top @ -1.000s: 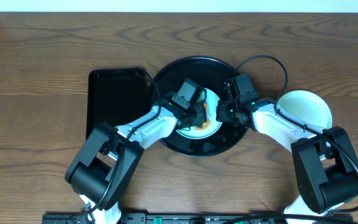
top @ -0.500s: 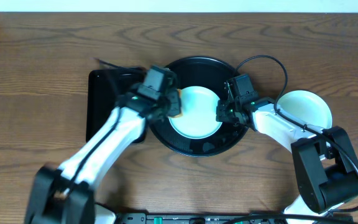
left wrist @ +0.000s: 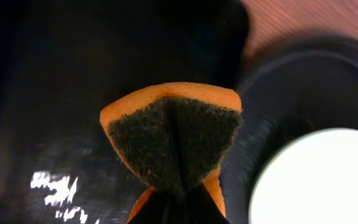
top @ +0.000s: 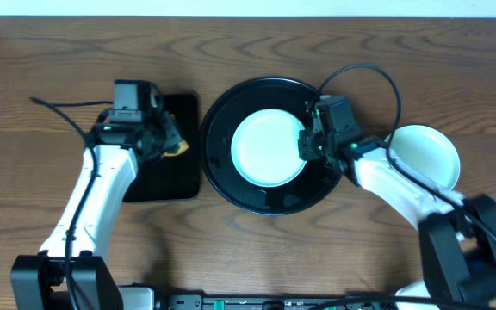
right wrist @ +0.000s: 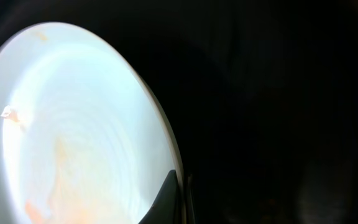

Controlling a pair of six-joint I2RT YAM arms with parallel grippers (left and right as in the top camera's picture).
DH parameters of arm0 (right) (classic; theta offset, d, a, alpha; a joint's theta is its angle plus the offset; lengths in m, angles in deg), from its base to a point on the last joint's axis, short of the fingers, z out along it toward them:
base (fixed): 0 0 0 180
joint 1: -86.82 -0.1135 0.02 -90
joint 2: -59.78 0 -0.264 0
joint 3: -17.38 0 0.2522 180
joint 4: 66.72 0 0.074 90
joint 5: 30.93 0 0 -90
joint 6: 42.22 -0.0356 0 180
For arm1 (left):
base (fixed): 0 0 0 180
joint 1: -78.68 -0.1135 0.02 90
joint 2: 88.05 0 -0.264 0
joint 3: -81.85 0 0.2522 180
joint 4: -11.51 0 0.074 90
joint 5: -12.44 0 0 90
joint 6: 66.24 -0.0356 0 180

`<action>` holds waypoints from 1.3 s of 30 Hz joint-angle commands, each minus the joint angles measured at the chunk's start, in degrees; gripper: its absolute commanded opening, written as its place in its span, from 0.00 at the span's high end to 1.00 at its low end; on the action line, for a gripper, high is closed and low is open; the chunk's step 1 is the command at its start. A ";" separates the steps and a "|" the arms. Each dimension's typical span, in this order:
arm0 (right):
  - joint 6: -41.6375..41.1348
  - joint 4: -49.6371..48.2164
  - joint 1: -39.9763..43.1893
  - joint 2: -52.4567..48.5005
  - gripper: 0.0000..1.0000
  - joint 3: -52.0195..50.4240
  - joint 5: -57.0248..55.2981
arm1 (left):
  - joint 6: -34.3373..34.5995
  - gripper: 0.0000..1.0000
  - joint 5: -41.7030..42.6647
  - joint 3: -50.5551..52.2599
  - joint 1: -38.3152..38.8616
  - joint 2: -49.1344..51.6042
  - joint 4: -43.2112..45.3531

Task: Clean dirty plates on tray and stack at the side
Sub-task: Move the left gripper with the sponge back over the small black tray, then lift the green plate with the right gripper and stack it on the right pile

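A pale mint-blue plate (top: 268, 148) is being lifted off the round black tray (top: 269, 200). It looks wiped, with faint orange traces in the right wrist view (right wrist: 73, 137). My right gripper (top: 306, 145) is shut on the plate's right rim (right wrist: 178, 193). My left gripper (top: 169, 142) is shut on an orange sponge with a dark scouring face (left wrist: 173, 140) and holds it over the rectangular black tray (top: 155, 176). More pale plates (top: 420, 153) sit in a stack on the table at the right of the round tray.
The rectangular black tray (left wrist: 55, 112) lies left of the round tray, nearly touching it. The round tray's rim (left wrist: 278, 68) and the plate (left wrist: 316, 180) show at the right of the left wrist view. Wooden table (top: 58, 77) all around.
My left gripper has carried the sponge off the plate, leftward to above the rectangular tray. Faint orange traces are still on the plate. The right gripper has stayed on the rim.
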 commanded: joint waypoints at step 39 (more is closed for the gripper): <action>24.44 -3.50 -13.29 16.85 0.99 0.09 -57.90 | -7.96 0.93 -21.53 1.44 -1.90 17.25 2.05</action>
